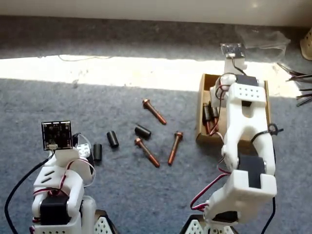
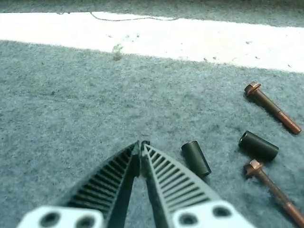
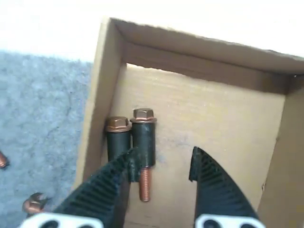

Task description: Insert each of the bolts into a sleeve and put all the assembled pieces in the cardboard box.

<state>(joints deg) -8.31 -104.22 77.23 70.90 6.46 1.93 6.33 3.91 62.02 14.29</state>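
Observation:
My right gripper hangs open inside the cardboard box, nothing between its fingers. Two assembled pieces, copper bolts in black sleeves, lie side by side against the box wall, right by one finger. In the high view the right arm reaches over the box. My left gripper is shut and empty over the carpet, a black sleeve just beside its tips. Three loose bolts and three loose sleeves lie between the arms.
Grey carpet covers the table, with a bright sunlit strip across the back. Cables and a clear plastic bag lie at the far right, behind the box.

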